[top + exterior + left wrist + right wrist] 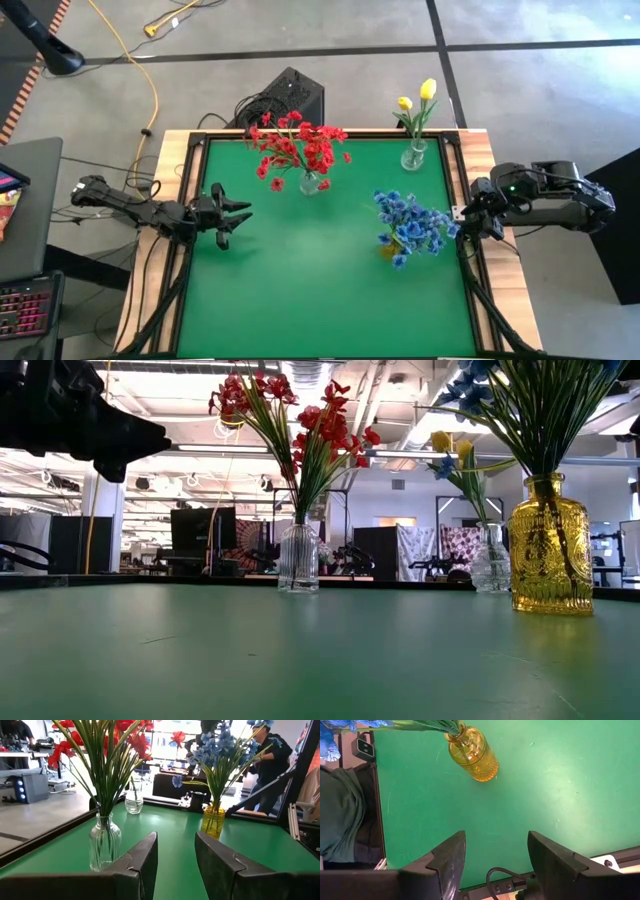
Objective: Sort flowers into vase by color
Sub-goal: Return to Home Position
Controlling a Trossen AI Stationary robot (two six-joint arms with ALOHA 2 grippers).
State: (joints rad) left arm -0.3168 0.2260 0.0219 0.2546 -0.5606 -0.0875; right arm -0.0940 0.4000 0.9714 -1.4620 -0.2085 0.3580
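The red flowers point(298, 145) stand with their stems in a clear ribbed vase point(298, 558) at the table's far middle. The blue flowers point(412, 226) stand in a yellow glass vase point(550, 558) toward the right. The yellow flowers point(418, 100) stand in a small clear vase point(414, 155) at the far right. My left gripper point(238, 216) is open and empty above the table's left part. My right gripper point(462, 220) is open and empty at the table's right edge, beside the blue flowers.
A black frame point(465, 190) rims the green table top. A black box point(290, 98) with cables sits beyond the far edge. Open green surface point(320, 290) lies across the near half. A person point(270, 760) stands beyond the table in the left wrist view.
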